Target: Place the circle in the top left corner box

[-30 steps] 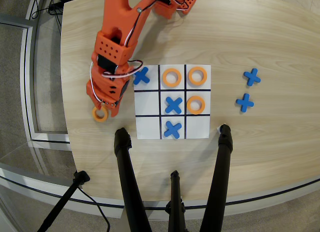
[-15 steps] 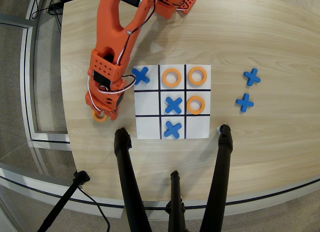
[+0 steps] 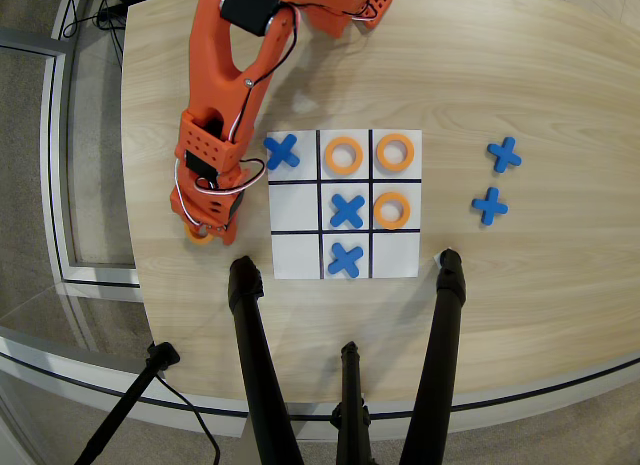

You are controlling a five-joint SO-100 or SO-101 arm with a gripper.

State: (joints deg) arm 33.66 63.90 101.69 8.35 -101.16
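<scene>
While the hand (image 3: 203, 228) sits low over the circle (image 3: 199, 234) on the surface (image 3: 520, 75) left of the grid (overhead view), its grip state cannot be told; bottom-right box (image 3: 396, 256) blank.

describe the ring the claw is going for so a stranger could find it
Find the white paper grid on the wooden table. Left of its lower edge, off the paper, an orange ring peeks from under the claw. The other three rings sit inside grid cells.
</scene>
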